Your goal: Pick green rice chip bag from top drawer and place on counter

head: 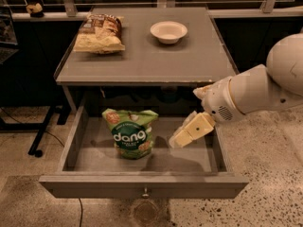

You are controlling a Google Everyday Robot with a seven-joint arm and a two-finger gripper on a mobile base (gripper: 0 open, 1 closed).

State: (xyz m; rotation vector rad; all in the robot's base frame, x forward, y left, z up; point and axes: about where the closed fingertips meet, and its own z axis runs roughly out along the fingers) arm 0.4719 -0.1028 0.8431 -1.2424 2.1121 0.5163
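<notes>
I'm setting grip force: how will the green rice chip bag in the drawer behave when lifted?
The green rice chip bag looks puffy and crinkled, so probably light and dented easily. It seems to stand upright in the top drawer, so it may tip if the gripper, hovering beside it, nudges it.
</notes>
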